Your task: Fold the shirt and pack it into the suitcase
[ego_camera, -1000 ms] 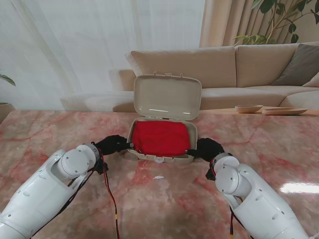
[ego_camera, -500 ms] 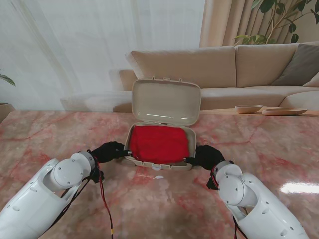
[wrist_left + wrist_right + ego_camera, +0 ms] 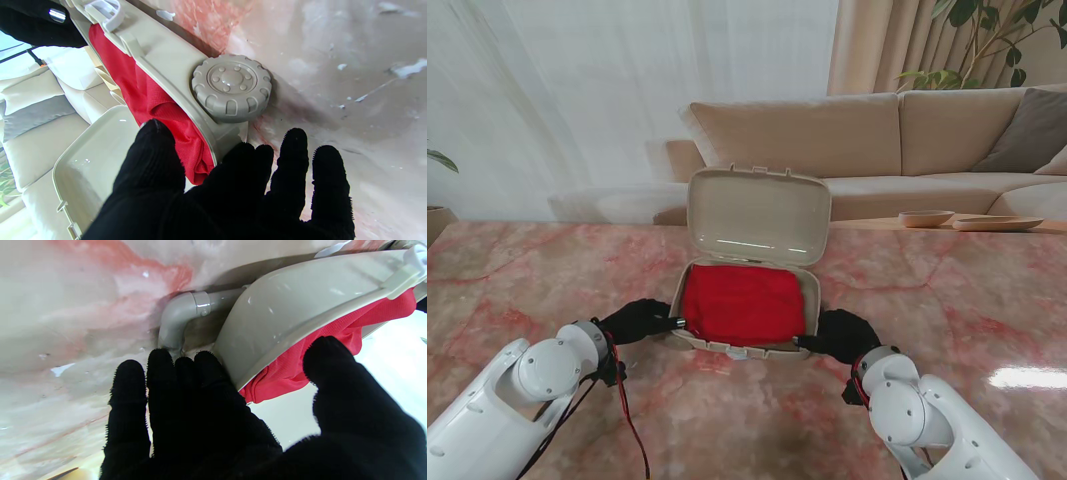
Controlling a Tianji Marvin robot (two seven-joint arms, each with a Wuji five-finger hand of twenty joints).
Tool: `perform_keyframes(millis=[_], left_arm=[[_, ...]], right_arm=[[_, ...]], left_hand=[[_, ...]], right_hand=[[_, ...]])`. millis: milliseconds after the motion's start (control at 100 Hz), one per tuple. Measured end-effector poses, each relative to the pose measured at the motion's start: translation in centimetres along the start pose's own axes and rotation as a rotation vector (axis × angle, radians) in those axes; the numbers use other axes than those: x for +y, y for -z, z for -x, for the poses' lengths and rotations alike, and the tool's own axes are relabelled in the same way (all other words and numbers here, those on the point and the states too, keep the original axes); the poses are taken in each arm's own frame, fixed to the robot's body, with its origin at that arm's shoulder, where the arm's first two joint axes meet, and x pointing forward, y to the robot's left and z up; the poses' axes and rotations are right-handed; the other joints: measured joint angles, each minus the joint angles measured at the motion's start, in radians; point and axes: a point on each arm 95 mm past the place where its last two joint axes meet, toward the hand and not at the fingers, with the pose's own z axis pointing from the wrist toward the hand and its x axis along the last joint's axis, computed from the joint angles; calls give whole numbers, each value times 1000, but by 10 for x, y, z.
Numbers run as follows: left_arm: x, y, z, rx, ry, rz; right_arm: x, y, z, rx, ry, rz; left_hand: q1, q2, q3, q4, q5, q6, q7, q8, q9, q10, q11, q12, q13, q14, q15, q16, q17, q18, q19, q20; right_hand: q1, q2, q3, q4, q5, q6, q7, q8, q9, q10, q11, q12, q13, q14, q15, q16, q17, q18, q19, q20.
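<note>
From the stand I see the red shirt [image 3: 743, 304] packed in the open suitcase [image 3: 749, 262], my left hand [image 3: 635, 320] and right hand [image 3: 845, 334] gripping its sides. Left wrist: thumb on shirt, fingers [image 3: 293, 156] under the wheel [image 3: 232, 88]. Right wrist: thumb over rim, fingers beneath.

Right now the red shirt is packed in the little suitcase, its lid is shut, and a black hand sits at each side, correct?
Not quite: the lid stands open, as the stand view shows. The rest holds: the red shirt lies in the suitcase, with the left hand and right hand at its sides.
</note>
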Motion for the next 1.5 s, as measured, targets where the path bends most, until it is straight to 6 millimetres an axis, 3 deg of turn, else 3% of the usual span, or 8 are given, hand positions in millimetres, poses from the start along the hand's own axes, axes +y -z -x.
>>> perform_keyframes(millis=[530, 1180, 1500], left_arm=[[9, 23, 4, 5, -20, 9], [14, 34, 5, 12, -45, 22], [15, 40, 6, 10, -56, 23]], right_arm=[[-17, 37, -13, 32, 9, -17], [-23, 53, -17, 31, 3, -31], [-24, 59, -17, 11, -2, -28]], left_hand=[[0, 0, 0, 0, 0, 2, 3, 0, 0, 2, 0, 0, 0, 0, -9, 0, 0, 0, 0, 0], [0, 0, 0, 0, 1, 5, 3, 0, 0, 6, 0, 0, 0, 1, -10, 0, 0, 1, 0, 6], [0, 0, 0, 0, 1, -36, 30, 2, 0, -26, 0, 0, 0, 1, -10, 0, 0, 1, 0, 20]], right_hand=[[2, 9, -11, 0, 1, 9, 21, 0, 5, 8, -8, 0, 0, -7, 0, 0, 5, 1, 0, 0], [12, 12, -27, 0, 2, 10, 21, 0, 6, 10, -21, -2, 1, -7, -13, 0, 5, 2, 0, 0], [12, 12, -27, 0, 2, -52, 21, 0, 11, -28, -25, -2, 1, -8, -13, 0, 5, 2, 0, 0]])
